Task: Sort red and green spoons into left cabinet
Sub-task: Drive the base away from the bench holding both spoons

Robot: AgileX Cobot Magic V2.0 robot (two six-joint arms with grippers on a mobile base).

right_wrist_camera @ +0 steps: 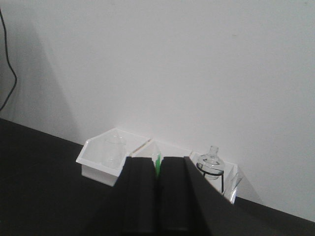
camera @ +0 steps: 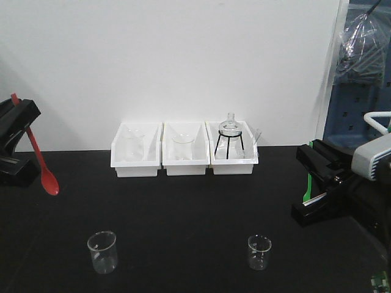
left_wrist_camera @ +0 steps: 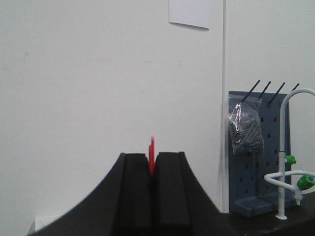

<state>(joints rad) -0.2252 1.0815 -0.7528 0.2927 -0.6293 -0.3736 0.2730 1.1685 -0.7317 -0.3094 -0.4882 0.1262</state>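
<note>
Within left gripper (left_wrist_camera: pixel 152 169), red spoon (camera: pixel 38 151); within right gripper (right_wrist_camera: pixel 158 182), green spoon (camera: pixel 308 177).

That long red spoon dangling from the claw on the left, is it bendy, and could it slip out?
The thin red plastic spoon looks light and probably slightly springy, given its slender handle. Pinched near its top end by the left claw, with the bowl hanging low, it may pivot or swing if jolted.
</note>
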